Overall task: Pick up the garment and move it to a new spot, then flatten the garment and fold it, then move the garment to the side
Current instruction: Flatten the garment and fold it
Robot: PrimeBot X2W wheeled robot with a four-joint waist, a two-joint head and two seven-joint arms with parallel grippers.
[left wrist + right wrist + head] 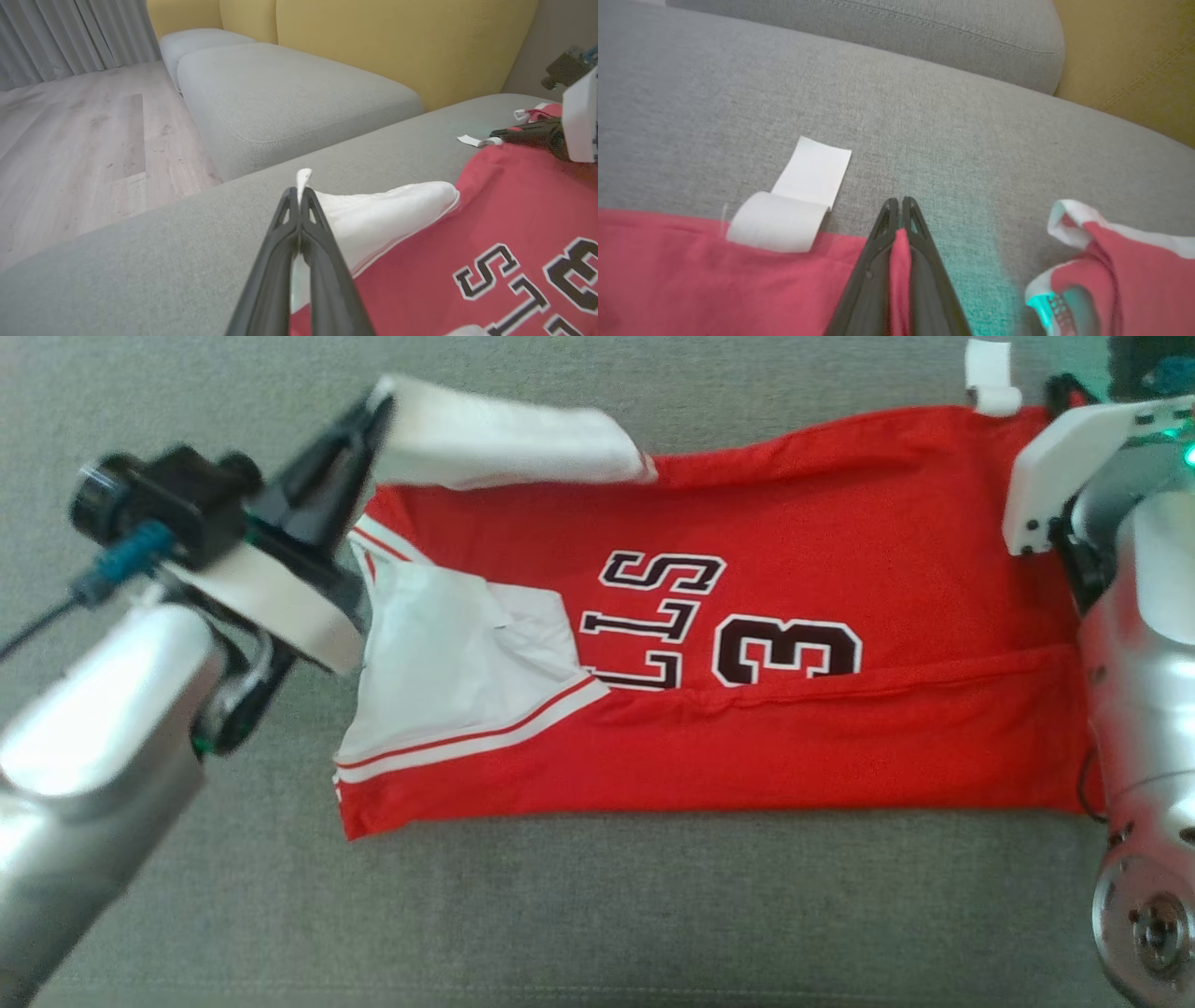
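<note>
The garment [766,644] is a red jersey with white trim and dark lettering, spread sideways on a grey cushion. My left gripper [373,415] is shut on the white sleeve [373,219] at the jersey's far left corner and holds it lifted; the white cloth pokes out between the fingertips [301,193]. My right gripper [899,205] is shut on the red hem [899,252] at the far right corner, with a strip of red cloth pinched between its fingers. A white care label [794,210] lies beside that hem.
The jersey lies on a grey sofa seat [597,915]. A second grey cushion [289,88] and yellow backrests [397,42] stand beyond, with wooden floor [70,130] and curtains to the left. A bunched red and white sleeve [1106,261] lies right of my right gripper.
</note>
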